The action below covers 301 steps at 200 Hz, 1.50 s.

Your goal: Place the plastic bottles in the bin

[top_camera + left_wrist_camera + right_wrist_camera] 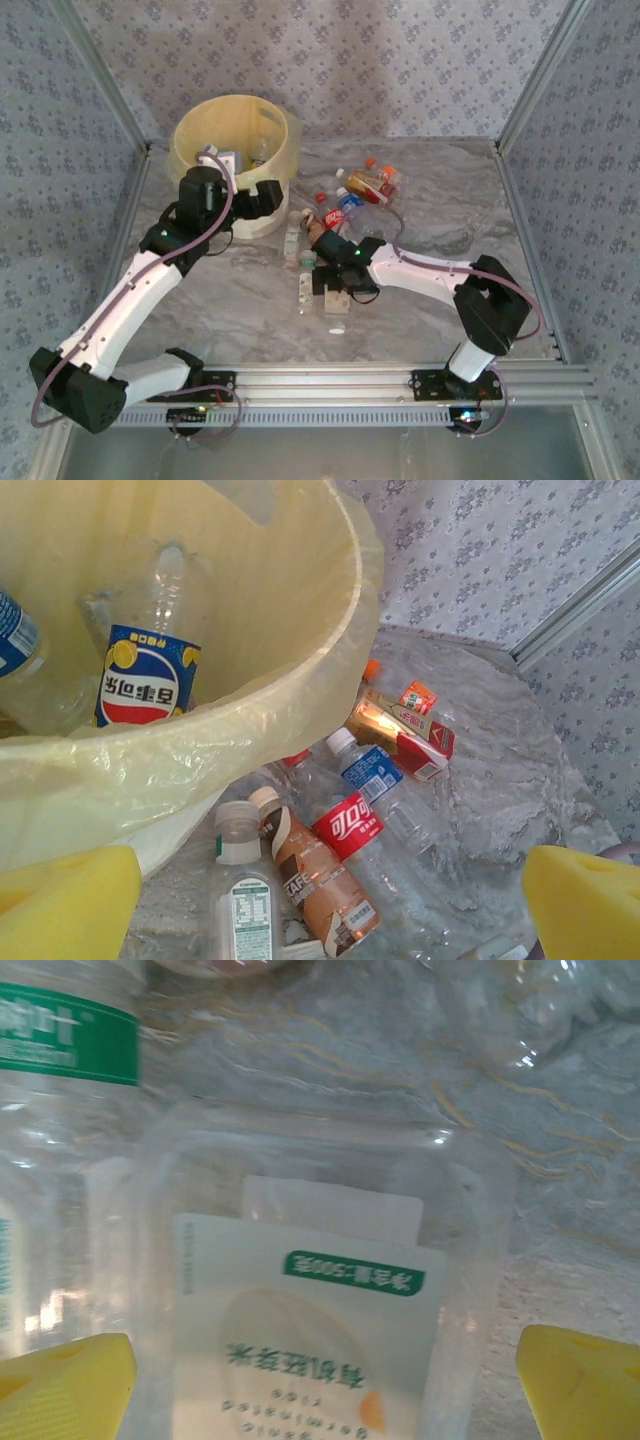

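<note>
The bin (237, 150) stands at the back left, lined with a yellowish bag (200, 750). Two blue-labelled plastic bottles (148, 685) lie inside it. My left gripper (270, 197) hangs open by the bin's front right rim, above loose bottles on the table: a red-labelled one (350, 825), a blue-labelled one (370, 775), a brown coffee one (315, 875) and a green-and-white one (245, 905). My right gripper (335, 285) is low over a clear square bottle with a white label (310, 1340). Its open yellow fingers (580, 1380) stand either side of that bottle, apart from it.
Red and orange cartons (405, 735) lie among bottles (350, 195) right of the bin. Two more bottles (298, 262) lie just left of my right gripper, one green-labelled (65, 1050). A metal frame (520, 190) and patterned walls close in the marbled table.
</note>
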Each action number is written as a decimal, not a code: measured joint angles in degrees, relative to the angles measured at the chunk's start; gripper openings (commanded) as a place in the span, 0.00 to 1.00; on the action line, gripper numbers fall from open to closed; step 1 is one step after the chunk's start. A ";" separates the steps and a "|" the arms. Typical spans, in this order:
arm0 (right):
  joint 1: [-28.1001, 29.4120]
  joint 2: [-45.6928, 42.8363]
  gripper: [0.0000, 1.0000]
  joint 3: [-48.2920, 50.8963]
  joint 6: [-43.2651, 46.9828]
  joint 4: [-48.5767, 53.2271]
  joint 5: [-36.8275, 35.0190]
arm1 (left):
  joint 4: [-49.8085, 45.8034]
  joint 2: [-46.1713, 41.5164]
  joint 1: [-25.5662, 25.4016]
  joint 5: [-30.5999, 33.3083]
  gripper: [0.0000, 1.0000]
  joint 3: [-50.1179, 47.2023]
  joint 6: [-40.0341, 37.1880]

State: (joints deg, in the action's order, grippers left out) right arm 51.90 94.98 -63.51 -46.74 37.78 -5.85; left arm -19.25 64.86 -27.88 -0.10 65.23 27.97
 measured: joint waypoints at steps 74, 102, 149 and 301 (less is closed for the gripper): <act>0.17 2.54 1.00 -3.45 -0.37 4.20 -1.25 | -0.33 0.17 0.00 1.27 0.98 -0.20 -0.02; -1.70 1.66 1.00 -1.36 0.00 2.91 -1.27 | -0.52 0.66 0.00 1.29 0.98 -0.20 -0.02; -3.56 0.00 1.00 -0.37 1.53 2.05 -2.34 | -0.76 1.38 0.00 1.70 0.98 -0.20 -0.02; 2.21 -9.55 1.00 7.34 -1.53 -1.57 -2.45 | -5.29 0.44 0.00 4.13 0.98 -2.86 0.20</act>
State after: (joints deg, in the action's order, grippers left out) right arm 54.11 85.43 -56.16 -48.27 36.21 -8.29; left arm -24.53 65.30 -27.88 4.03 62.37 28.16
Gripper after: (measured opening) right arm 0.999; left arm 0.979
